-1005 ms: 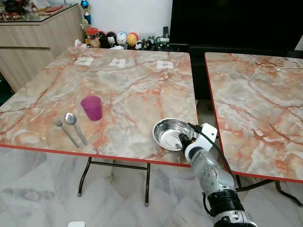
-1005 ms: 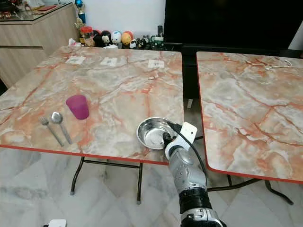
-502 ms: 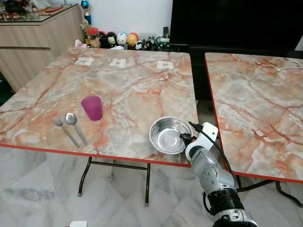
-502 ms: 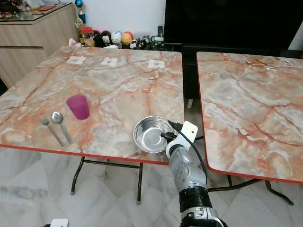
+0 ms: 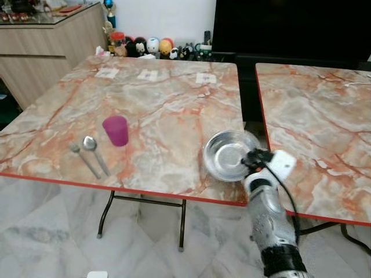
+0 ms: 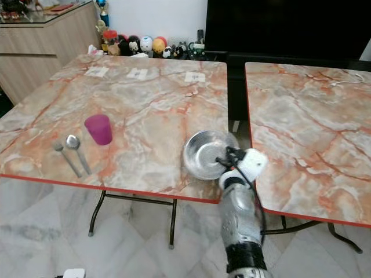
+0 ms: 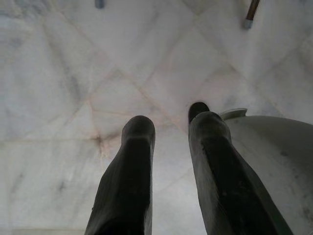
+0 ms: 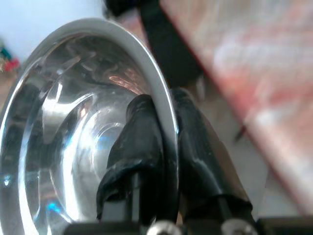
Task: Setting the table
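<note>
A shiny steel bowl [image 5: 228, 154] is lifted and tilted above the near right corner of the marble table [image 5: 162, 110]. My right gripper [image 5: 250, 158] is shut on the bowl's rim, one finger inside and one outside, as the right wrist view shows on the bowl [image 8: 73, 122]. A purple cup [image 5: 116, 130] stands near the table's front left, with a spoon [image 5: 93, 152] and a fork [image 5: 83, 159] lying side by side just left of it. My left gripper [image 7: 168, 125] hangs over the floor, fingers apart with nothing between them.
A second marble table [image 5: 316, 116] stands to the right across a narrow gap. Small paper cards [image 5: 148, 75] lie at the far edge. Toys [image 5: 153, 46] line the back wall, beside a wooden sideboard [image 5: 46, 43]. Marble tile floor [image 5: 58, 231] lies below.
My right gripper has lifted the bowl off the table and carried it right, tilting it up. The camera has shifted slightly as well.
</note>
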Tool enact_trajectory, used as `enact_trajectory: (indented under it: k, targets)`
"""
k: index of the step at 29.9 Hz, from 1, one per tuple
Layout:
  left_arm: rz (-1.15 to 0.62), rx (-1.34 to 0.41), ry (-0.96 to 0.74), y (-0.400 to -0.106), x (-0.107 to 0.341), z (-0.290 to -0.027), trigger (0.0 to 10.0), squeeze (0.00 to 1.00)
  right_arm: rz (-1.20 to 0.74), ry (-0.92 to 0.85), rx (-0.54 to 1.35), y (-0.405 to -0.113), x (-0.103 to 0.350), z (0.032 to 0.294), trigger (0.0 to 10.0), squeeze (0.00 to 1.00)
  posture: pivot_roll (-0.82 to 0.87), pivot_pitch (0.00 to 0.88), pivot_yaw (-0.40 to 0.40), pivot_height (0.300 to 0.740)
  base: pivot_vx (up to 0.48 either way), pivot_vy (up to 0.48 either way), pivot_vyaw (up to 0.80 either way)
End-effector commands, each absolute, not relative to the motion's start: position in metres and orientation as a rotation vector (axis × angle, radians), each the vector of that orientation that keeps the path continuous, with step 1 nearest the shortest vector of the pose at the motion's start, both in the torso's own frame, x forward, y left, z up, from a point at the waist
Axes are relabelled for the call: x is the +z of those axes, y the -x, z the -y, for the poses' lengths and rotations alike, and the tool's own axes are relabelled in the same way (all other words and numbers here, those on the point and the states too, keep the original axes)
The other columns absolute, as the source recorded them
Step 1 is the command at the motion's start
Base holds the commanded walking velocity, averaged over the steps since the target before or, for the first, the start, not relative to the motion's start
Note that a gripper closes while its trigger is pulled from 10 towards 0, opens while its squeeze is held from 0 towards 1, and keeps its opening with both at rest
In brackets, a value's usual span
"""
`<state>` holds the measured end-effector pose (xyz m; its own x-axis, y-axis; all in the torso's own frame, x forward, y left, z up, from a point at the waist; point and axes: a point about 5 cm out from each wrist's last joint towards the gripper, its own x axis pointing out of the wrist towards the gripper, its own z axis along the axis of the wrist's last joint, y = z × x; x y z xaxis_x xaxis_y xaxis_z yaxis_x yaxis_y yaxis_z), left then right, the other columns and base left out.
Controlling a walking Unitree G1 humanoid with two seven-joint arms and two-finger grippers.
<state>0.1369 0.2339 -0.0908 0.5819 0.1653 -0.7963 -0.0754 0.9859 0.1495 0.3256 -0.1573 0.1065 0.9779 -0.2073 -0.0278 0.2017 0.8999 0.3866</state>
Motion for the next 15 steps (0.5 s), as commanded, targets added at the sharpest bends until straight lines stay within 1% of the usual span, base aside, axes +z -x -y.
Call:
enact_trajectory:
  k: [1, 4, 7, 12, 15]
  targets:
    - [-0.962, 0.139, -0.121, -0.132, -0.093, -0.235, 10.0, 0.0, 0.051, -0.389, -0.247, -0.322, 0.11, 0.165, 10.0, 0.0, 0.0, 0.002, -0.017, 0.74, 0.0, 0.0, 0.0]
    - [-0.962, 0.139, -0.116, -0.132, -0.093, -0.234, 10.0, 0.0, 0.06, -0.38, -0.249, -0.321, 0.11, 0.17, 10.0, 0.0, -0.01, 0.003, -0.018, 0.74, 0.0, 0.0, 0.0]
    - [-0.97, 0.11, -0.155, -0.132, -0.093, -0.233, 10.0, 0.0, 0.071, -0.34, -0.234, -0.322, 0.113, 0.171, 10.0, 0.0, -0.01, 0.0, -0.02, 0.74, 0.0, 0.0, 0.0]
    - [-0.968, 0.116, -0.15, -0.132, -0.093, -0.233, 10.0, 0.0, 0.107, -0.325, -0.221, -0.328, 0.123, 0.169, 10.0, 0.0, -0.01, 0.0, -0.028, 0.74, 0.0, -0.442, 0.0]
    - [-0.967, 0.111, -0.152, -0.133, -0.093, -0.232, 10.0, 0.0, 0.126, -0.335, -0.214, -0.328, 0.123, 0.168, 10.0, 0.0, -0.01, 0.0, -0.027, 0.74, 0.0, -0.465, -0.64]
